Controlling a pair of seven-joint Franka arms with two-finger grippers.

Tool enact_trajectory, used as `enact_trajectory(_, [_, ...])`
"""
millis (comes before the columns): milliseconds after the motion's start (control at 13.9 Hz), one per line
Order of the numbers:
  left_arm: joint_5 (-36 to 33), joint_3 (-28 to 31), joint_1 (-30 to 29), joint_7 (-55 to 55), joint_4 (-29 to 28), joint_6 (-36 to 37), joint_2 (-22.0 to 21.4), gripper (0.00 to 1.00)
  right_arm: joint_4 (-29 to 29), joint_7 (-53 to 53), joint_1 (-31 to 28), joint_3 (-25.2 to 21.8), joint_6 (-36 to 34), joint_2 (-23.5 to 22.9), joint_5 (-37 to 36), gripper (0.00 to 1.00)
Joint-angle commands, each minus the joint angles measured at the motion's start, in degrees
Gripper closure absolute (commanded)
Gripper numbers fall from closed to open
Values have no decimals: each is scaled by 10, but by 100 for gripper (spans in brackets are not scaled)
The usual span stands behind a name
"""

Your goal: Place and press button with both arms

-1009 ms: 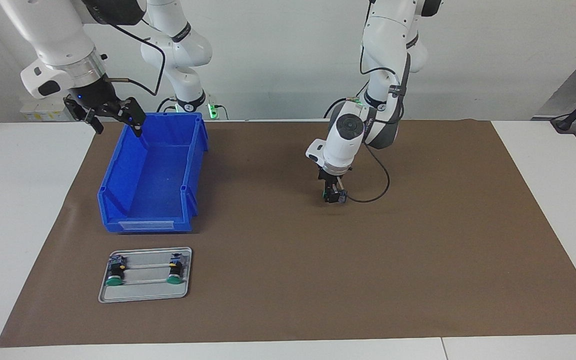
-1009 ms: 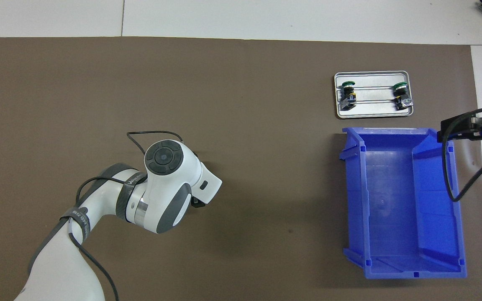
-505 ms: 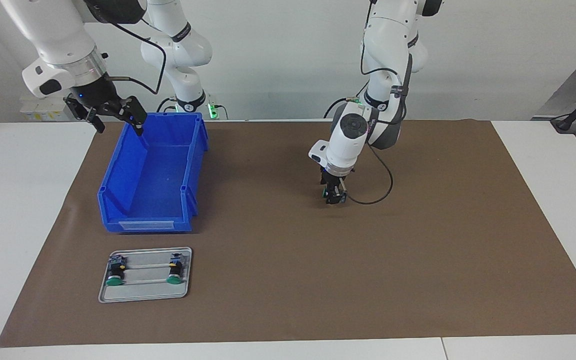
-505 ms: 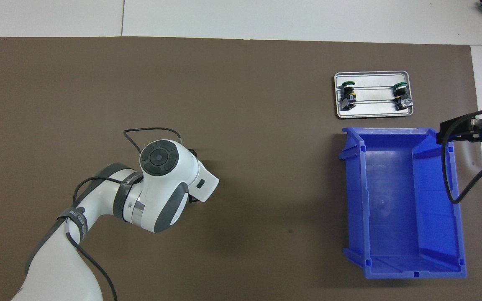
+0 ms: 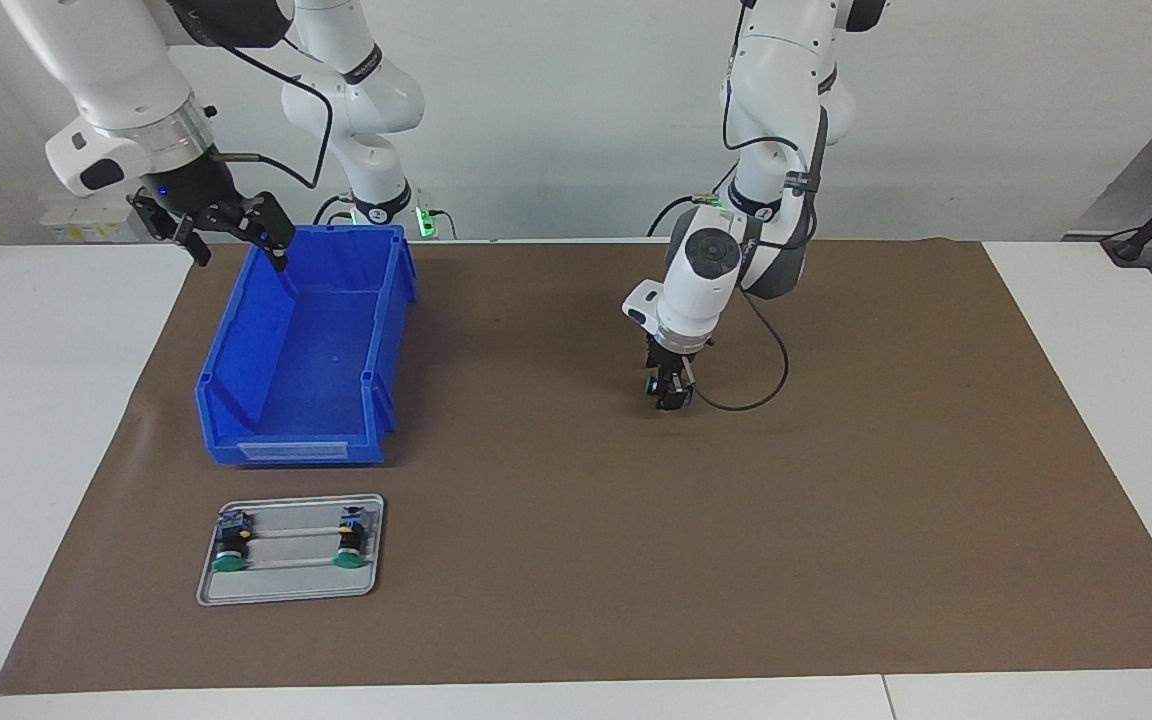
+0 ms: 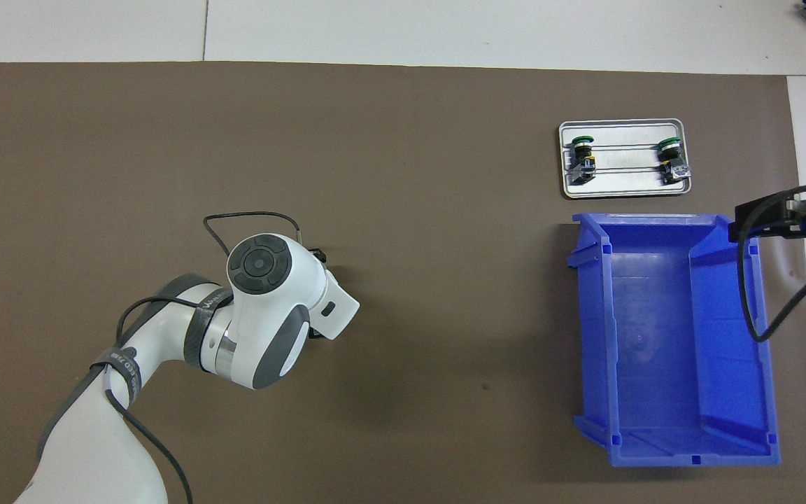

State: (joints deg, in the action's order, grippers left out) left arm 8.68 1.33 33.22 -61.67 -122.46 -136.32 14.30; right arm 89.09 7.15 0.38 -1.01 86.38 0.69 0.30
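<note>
Bright, even light, soft shadows on the mat [image 5: 836, 560], both views sharp.

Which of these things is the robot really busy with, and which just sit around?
In the job:
- left gripper, low over the brown mat, open around a small green-capped push-button
- right gripper, waiting above the blue plastic bin

Lying about:
- grey metal tray with two similar buttons

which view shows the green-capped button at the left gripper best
The facing view. There the small green-capped push-button shows on the brown mat, between the left gripper's open fingers. In the overhead view the left arm's white wrist housing covers the gripper and button almost wholly. The right gripper waits over the blue plastic bin.
</note>
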Motion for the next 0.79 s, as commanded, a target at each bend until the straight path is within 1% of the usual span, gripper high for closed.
enact_trajectory(0, [0,0,0,-10,-22,-26,-15,19,15,-14,-7,7,-1,14,8,0])
enact_trajectory(288, [1,0,3,-9,-23,-34,-14,23,15,-14,-8,7,-1,14,8,0])
enact_trajectory(360, [1,0,3,-9,-26,-37,-14,26,16,-14,-7,7,-1,14,8,0])
enact_trajectory(505, [1,0,4,-8,-28,-43,-13,38,15,-14,-8,7,-1,14,8,0])
enact_trajectory(577, [1,0,2,-8,-28,-45,-13,39,15,-14,-8,7,-1,14,8,0])
enact_trajectory(721, [1,0,-1,-8,-27,-47,-12,49,15,-14,-8,7,-1,14,8,0])
